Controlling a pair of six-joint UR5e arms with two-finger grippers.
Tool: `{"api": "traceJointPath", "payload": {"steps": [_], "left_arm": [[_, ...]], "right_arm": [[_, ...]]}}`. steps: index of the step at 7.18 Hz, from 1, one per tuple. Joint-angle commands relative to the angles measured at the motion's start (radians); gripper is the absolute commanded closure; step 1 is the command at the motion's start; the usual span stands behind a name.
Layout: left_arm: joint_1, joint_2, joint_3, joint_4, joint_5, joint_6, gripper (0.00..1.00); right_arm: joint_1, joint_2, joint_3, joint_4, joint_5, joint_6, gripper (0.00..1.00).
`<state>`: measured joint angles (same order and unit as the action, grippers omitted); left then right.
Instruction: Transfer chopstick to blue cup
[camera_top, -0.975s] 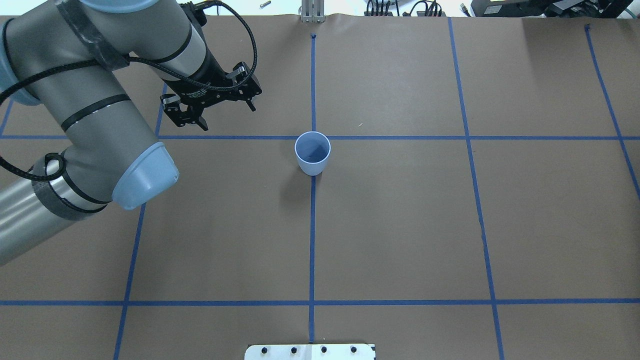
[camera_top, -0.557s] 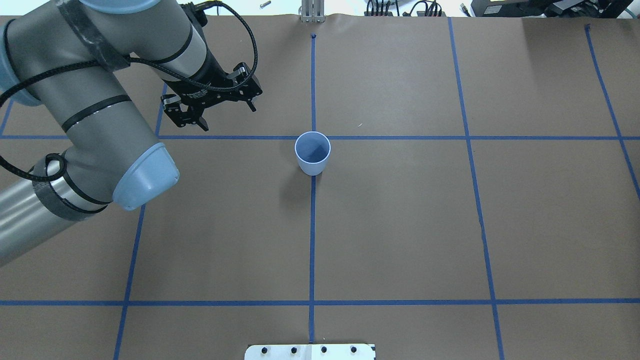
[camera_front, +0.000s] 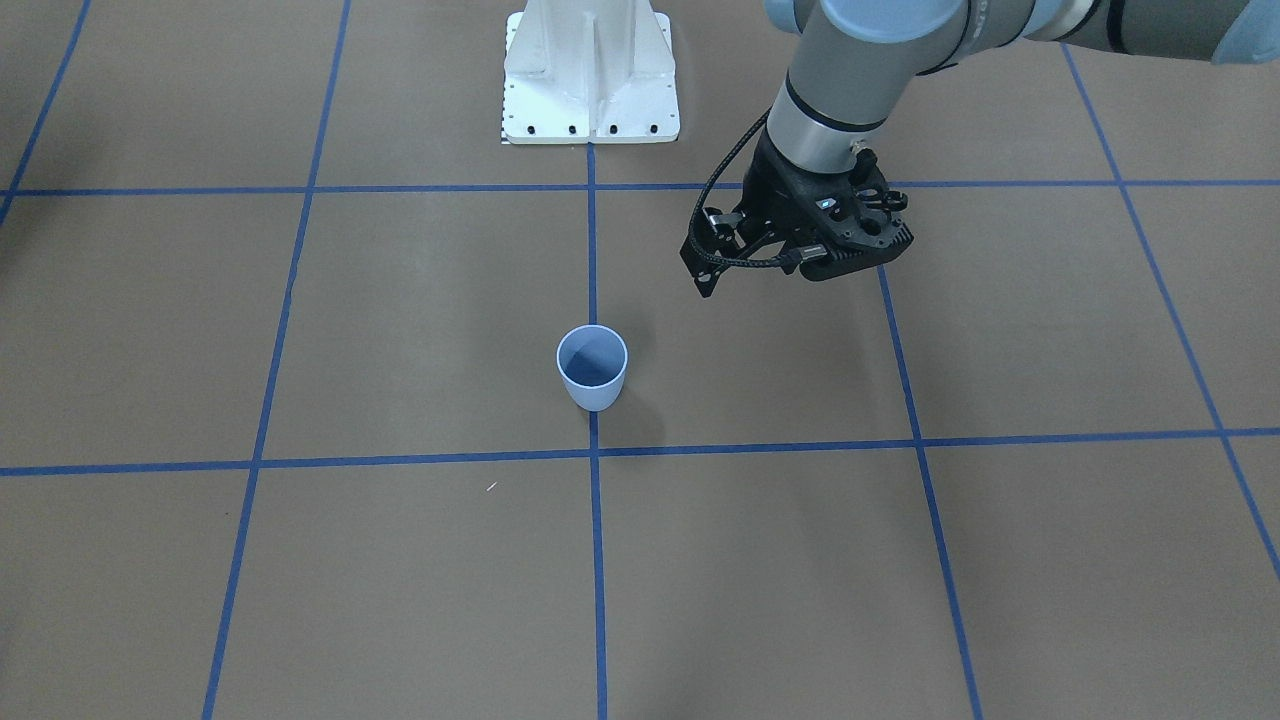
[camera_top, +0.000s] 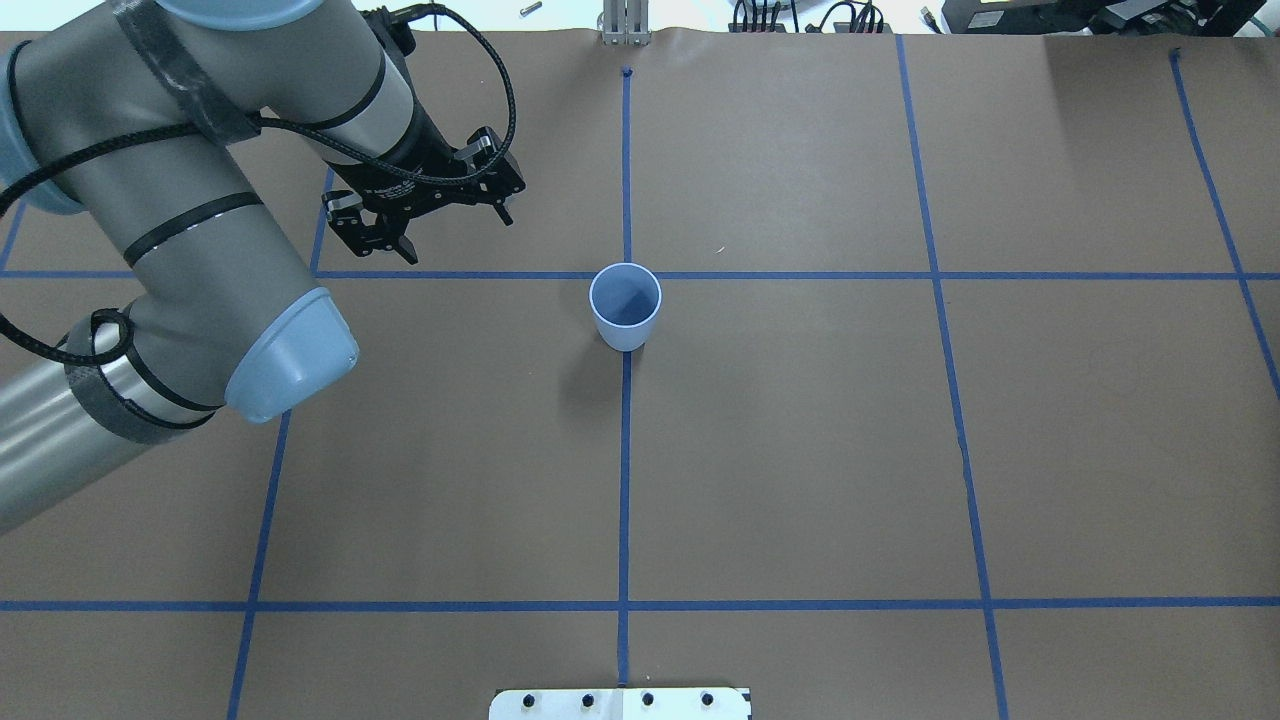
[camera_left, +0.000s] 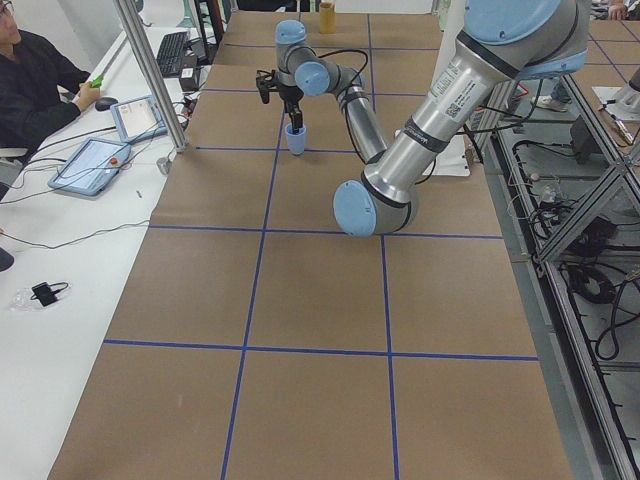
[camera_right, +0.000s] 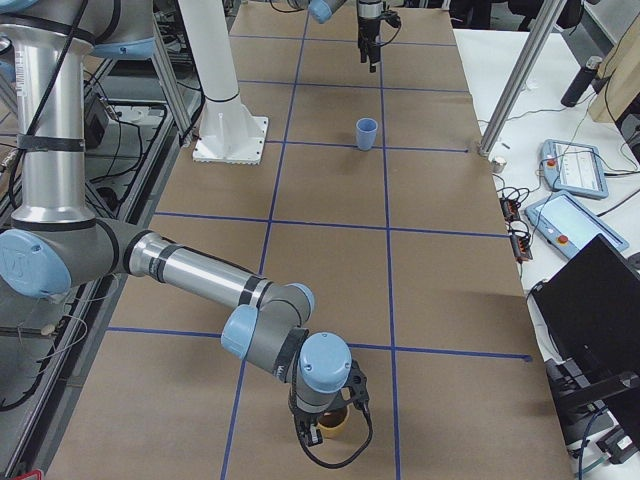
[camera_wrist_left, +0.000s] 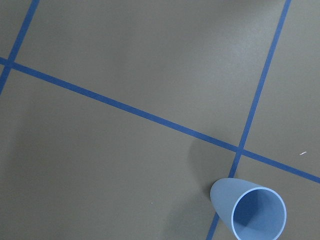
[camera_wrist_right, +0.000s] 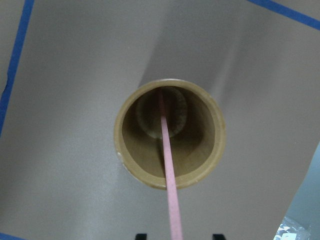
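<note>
The blue cup (camera_top: 625, 305) stands upright and empty at the table's middle, on a tape crossing; it also shows in the front view (camera_front: 591, 368) and the left wrist view (camera_wrist_left: 248, 212). My left gripper (camera_top: 455, 233) is open and empty, hovering left of the cup and beyond it. The pale pink chopstick (camera_wrist_right: 167, 165) stands in a tan cup (camera_wrist_right: 127, 165) at the table's right end. My right gripper (camera_wrist_right: 179, 236) is directly above that cup, half open and closing, with the chopstick's upper end between its two fingertips. In the right side view it (camera_right: 325, 430) hangs over the tan cup (camera_right: 338, 424).
Blue tape lines divide the brown paper table into squares. The white robot base (camera_front: 590, 75) stands at the near-robot edge. An operator (camera_left: 35, 80) sits at a side desk with tablets (camera_left: 95, 160). A metal post (camera_right: 520, 75) stands at the table's far edge.
My left gripper has stayed practically still. The blue cup has not moved.
</note>
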<state>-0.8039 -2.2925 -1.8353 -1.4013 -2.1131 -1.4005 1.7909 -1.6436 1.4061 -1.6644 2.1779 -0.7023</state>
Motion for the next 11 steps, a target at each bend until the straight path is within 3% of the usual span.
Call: {"api": "traceJointPath", "payload": {"steps": [1,3,9,11], "left_arm": [[0.000,0.002,-0.001,-0.001,-0.001,0.002,0.02],[0.000,0.015,-0.002,-0.004,-0.007,0.000,0.02],[0.000,0.024,-0.008,-0.002,-0.005,-0.006,0.02],[0.000,0.024,-0.007,-0.002,-0.007,-0.005,0.02]], "right_arm": [[0.001,0.001,-0.004,0.000,0.000,-0.002,0.76],[0.001,0.002,-0.004,0.035,0.000,0.001,1.00],[0.048,-0.008,0.053,0.014,0.014,0.003,1.00],[0.061,-0.060,0.146,-0.053,0.016,-0.003,1.00]]}}
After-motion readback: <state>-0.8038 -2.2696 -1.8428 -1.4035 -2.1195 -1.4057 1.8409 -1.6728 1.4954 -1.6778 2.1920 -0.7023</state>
